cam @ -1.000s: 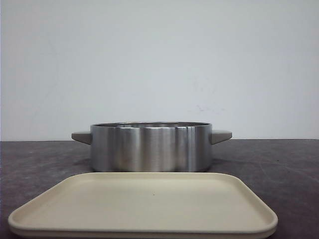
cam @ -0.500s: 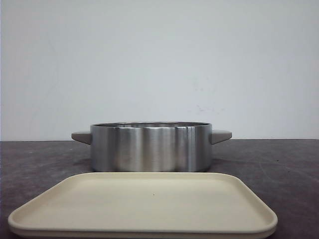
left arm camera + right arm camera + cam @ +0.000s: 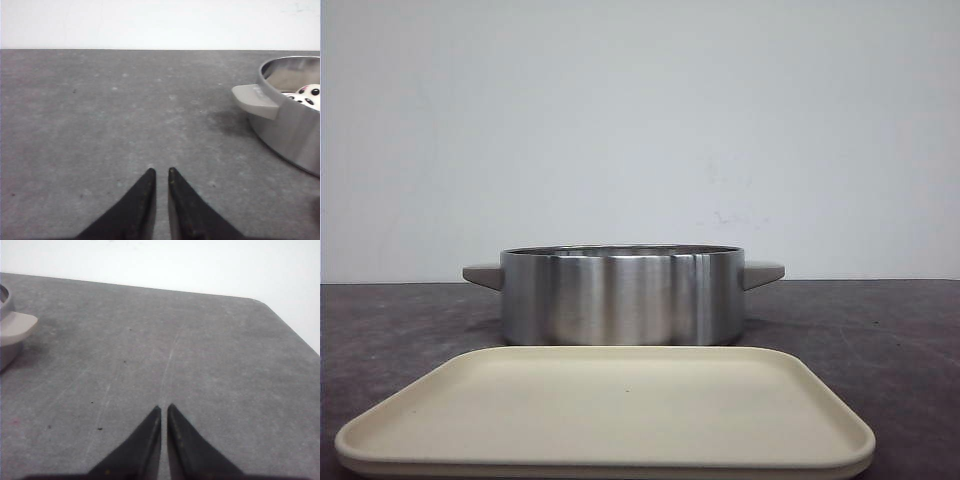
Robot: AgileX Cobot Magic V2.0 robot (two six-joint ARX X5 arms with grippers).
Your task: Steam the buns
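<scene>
Steel is catching the light on the pot (image 3: 620, 295), which is sitting behind the cream tray (image 3: 610, 410) on the grey table (image 3: 880, 330). Both grippers are hovering low over bare tabletop, each with its black fingers drawn together to a hairline slit and holding nothing: the left gripper (image 3: 161, 172) and the right gripper (image 3: 164, 407). The buns (image 3: 306, 95) are already lying inside the pot; only the left wrist view is catching them, as white domes with black panda eyes peeking over the rim, and how many are in there cannot be told. From the left gripper the pot is lying ahead and off toward the robot's right, with its near handle (image 3: 255, 100) pointing back toward the fingers; from the right gripper only the other handle (image 3: 15, 327) is showing, ahead and off toward the robot's left. The left gripper is looking a little nearer the pot. The buns are round, so no long axis is mattering. The tray is carrying nothing, so the loading is looking finished, and the next move is probably concerning the pot itself, reached by its two handles, one per arm.
</scene>
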